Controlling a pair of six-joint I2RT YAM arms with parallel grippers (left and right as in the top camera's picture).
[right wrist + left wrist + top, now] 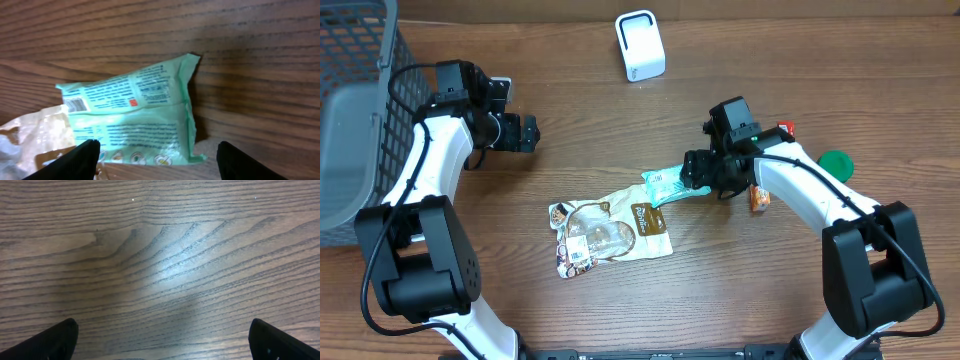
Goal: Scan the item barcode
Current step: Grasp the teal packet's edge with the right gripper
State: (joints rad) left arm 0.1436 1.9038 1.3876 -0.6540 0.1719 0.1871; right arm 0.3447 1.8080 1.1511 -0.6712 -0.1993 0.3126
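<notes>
Wooden table point(620, 320) seen from above, robot's side nearest. Closest lies a flat cream-white pouch point(610, 232) with a clear window. Its far right corner is overlapped by the green packet point(665, 184), which lies flat on the wood, printed back upward. In the right wrist view the barcode point(75, 104) shows near the packet's left end. The right gripper point(698, 172) stands at the packet's right end, fingers point(87, 157) apart and clear of the wrapper. Just right of that arm sit a small orange item point(760, 198) and a green lid point(836, 163). The left gripper point(525, 133), well apart to the left, hangs over bare wood, fingers point(50, 340) spread wide. Farther left is a grey basket point(360, 100). A white scanner point(640, 46) stands farthest.
</notes>
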